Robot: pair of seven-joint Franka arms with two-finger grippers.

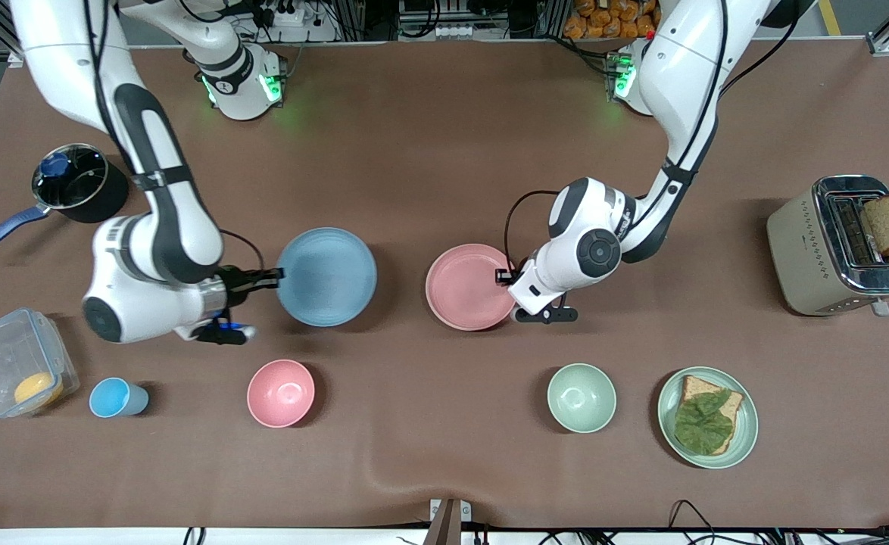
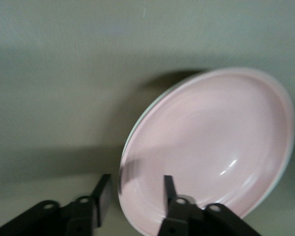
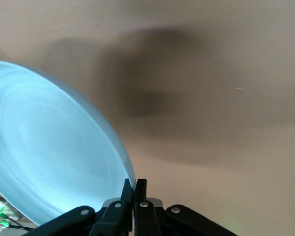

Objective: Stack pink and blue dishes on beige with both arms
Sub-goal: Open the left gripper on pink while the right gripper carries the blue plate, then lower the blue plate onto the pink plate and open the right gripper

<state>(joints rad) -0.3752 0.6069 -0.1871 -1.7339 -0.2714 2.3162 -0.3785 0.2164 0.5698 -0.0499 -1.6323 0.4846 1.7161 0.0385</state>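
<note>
- The right gripper (image 3: 133,189) has its fingers pinched almost together on the near rim of the flat round matte light blue plate (image 3: 49,147). The plate juts out from the fingertips, tilted and seemingly clear of the brown table (image 1: 429,151), with its shadow falling beneath.
- The left gripper (image 2: 136,179) stands part open and grips nothing. One finger (image 2: 104,194) is outside the rim of the flat round matte pink plate (image 2: 211,142) and the other is over its inner slope, so the plate lies straight ahead of the fingertips.
- A pale edge (image 2: 139,123) shows under the pink rim. It may be the cream-beige plate, but I cannot tell, and no beige plate shows elsewhere.
- Handling, as I judge it: both plates are stiff, light and smooth, and they would chip if dropped. The low rim is the only place to hold them, and a one-sided pinch lets the plate droop.
- The blue plate probably needs levelling over the pink one before release.
</note>
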